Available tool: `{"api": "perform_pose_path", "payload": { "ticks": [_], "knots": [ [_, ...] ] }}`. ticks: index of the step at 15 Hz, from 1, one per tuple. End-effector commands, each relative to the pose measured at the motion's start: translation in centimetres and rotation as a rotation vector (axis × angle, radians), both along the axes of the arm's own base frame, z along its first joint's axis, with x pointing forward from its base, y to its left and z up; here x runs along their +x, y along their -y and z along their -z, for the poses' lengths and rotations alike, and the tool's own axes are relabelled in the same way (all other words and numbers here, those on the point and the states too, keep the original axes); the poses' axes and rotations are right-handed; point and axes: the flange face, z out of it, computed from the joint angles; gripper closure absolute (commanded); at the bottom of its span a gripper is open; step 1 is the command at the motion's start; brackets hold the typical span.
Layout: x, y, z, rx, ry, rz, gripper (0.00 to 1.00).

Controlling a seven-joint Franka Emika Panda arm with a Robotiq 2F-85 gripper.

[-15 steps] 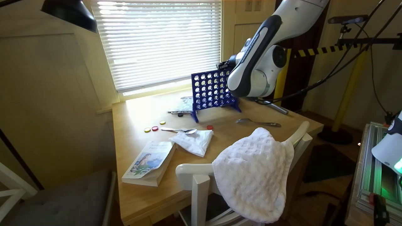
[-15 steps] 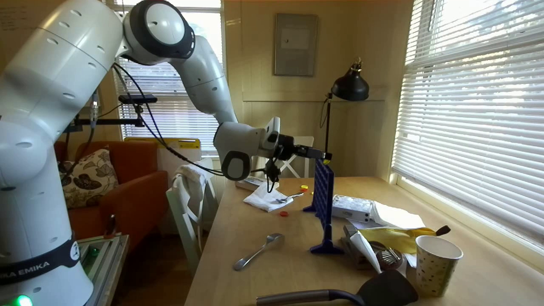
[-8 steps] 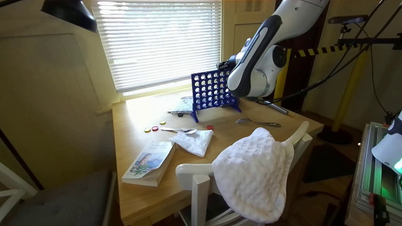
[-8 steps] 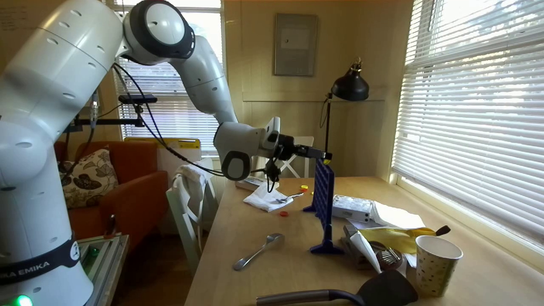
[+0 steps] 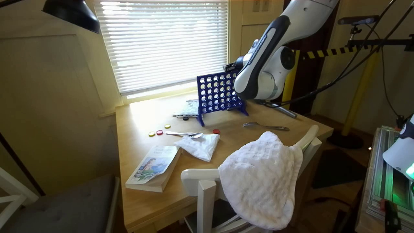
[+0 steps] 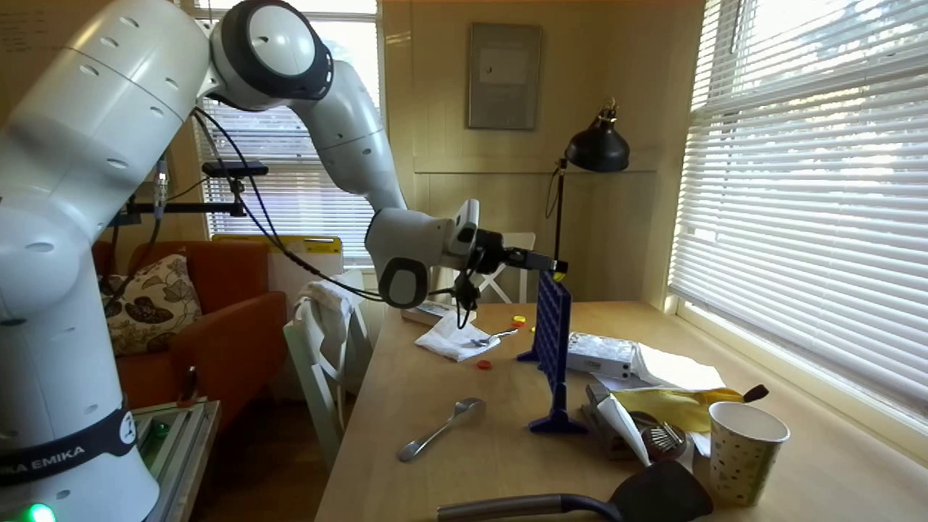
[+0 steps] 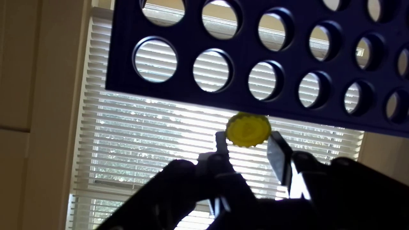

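My gripper [image 7: 248,137] is shut on a yellow disc [image 7: 248,130], pinched at its sides between the fingertips. The disc is right at the top edge of the blue upright grid [image 7: 240,83], which hangs upside down in the wrist view. Part of the disc's far rim reaches the grid's edge; whether it is in a slot I cannot tell. In an exterior view the gripper [image 6: 557,265] is above the grid [image 6: 553,333], with the yellow disc [image 6: 559,276] under its tips. The grid [image 5: 219,94] stands on the table with no discs seen in its holes.
On the table lie a red disc [image 5: 216,131], several more discs, a spoon [image 5: 195,136], a white napkin [image 5: 202,147], a book [image 5: 153,165] and a fork [image 5: 268,126]. Also on the table are a white box [image 6: 600,355], paper cup [image 6: 747,453] and spatula [image 6: 663,493].
In an exterior view my gripper, the yellow disc and the grid's top have shifted very slightly right, toward the window. The disc stays held; nothing else visibly moved.
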Motion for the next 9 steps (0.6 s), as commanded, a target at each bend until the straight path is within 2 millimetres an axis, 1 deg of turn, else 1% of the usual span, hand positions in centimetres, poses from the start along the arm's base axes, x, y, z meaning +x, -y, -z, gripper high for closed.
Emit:
{"api": "perform_pose_path", "payload": {
  "ticks": [1,4,5,6,7,9],
  "knots": [
    [0.49,0.23,-0.19,-0.021,0.022,-0.003,0.88],
    [0.53,0.2,-0.13,-0.022,0.016,-0.008,0.88],
    [0.54,0.05,-0.01,-0.019,0.007,-0.015,0.66],
    [0.52,-0.07,0.07,-0.022,0.003,-0.02,0.4],
    [0.52,-0.17,0.07,-0.024,0.002,-0.025,0.4],
    [0.49,-0.3,0.02,-0.024,0.0,-0.031,0.29]
  ]
}}
